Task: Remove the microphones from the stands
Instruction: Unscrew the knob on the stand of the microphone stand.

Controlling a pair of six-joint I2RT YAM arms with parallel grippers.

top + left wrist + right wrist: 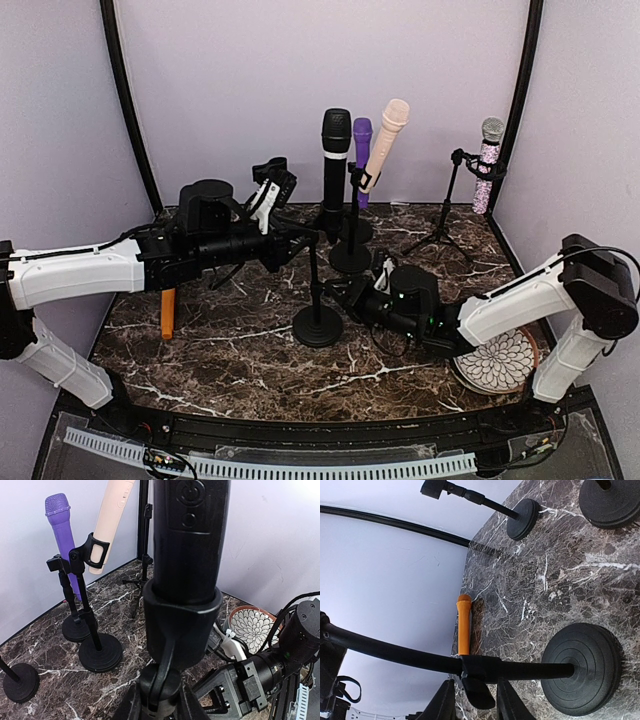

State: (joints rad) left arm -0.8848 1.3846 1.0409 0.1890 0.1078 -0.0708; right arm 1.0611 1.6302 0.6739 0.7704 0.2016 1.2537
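Standing upright at centre frame, the smooth black plastic microphone looks rigid, slick, fairly hefty; grasp its barrel above the snug clip. Left gripper seems clamped on the black round-based stand beneath; right gripper straddles the clamp knob, not gripping it.

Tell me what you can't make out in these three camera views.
Left wrist view: the black mic loses its head at the top edge.
Left wrist view: the left gripper shows only finger edges beside the stand joint; grip unclear.
Right wrist view: the right gripper straddles the clamp knob, and the clamp hides part of the pole beyond.
Top view: the right arm hides part of the plate.
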